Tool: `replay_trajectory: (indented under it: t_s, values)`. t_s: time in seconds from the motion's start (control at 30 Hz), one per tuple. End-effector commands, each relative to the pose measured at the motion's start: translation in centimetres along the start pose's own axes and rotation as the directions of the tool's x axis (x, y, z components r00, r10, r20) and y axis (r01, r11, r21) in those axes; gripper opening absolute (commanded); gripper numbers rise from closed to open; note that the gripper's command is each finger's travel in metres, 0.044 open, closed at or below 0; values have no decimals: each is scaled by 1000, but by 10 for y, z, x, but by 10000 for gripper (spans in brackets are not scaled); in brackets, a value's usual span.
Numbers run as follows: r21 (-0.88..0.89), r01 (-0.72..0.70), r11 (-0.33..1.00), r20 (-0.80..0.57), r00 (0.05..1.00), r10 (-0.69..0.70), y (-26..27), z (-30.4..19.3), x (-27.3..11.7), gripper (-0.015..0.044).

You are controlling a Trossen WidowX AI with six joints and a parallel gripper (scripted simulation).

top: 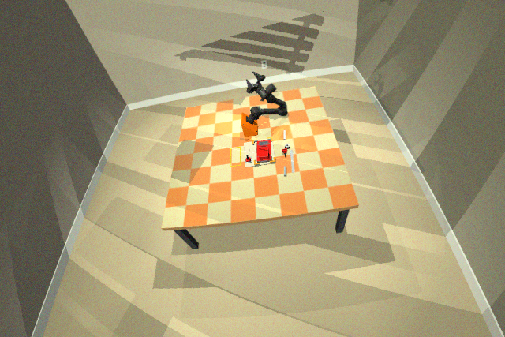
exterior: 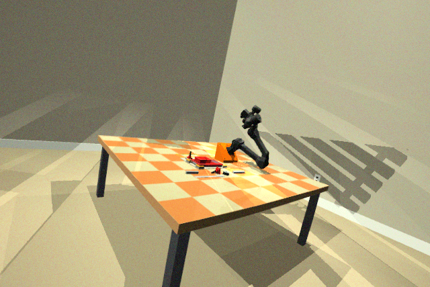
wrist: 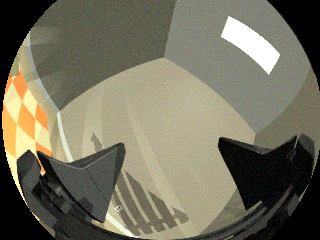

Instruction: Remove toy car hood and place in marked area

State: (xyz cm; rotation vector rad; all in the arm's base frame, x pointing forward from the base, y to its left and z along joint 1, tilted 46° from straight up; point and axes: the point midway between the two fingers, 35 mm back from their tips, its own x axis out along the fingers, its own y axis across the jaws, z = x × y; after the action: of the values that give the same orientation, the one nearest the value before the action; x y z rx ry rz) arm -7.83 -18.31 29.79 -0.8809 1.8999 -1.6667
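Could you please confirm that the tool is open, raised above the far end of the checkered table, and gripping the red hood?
Not quite: the black tool holds nothing. The wrist view shows only wall between its spread fingers. It is open and raised above the far end of the orange-and-cream checkered table, while the red hood remains on the toy car.

Matt checkered table (top: 260, 207) – smooth, glossy red toy car (top: 263, 151), matt-black gripper (top: 256, 80)

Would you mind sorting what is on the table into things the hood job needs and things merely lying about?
Needed:
- red toy car, its hood not removed
- yellow-outlined marked area
- gripper, open, raised, holding nothing

Lying about:
- grey bars
- small red and black parts
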Motion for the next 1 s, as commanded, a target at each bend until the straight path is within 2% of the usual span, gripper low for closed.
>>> replay_trajectory:
  t_s: [0.0, 0.2, 0.4, 0.57, 0.7, 0.97]
  values:
    - [0, -1, 1000, 9, 1000, 1, 0, 2, 0, 440]
    - [-14, -46, 999, 293, 955, 48, -6, 66, -5, 440]
    - [-58, -155, 986, 571, 805, 160, -2, 136, -30, 440]
    - [-142, -275, 951, 736, 613, 288, 9, 186, -65, 440]
    - [-247, -366, 897, 807, 435, 399, 22, 217, -102, 440]
    - [-516, -483, 708, 784, 67, 617, 54, 253, -187, 440]
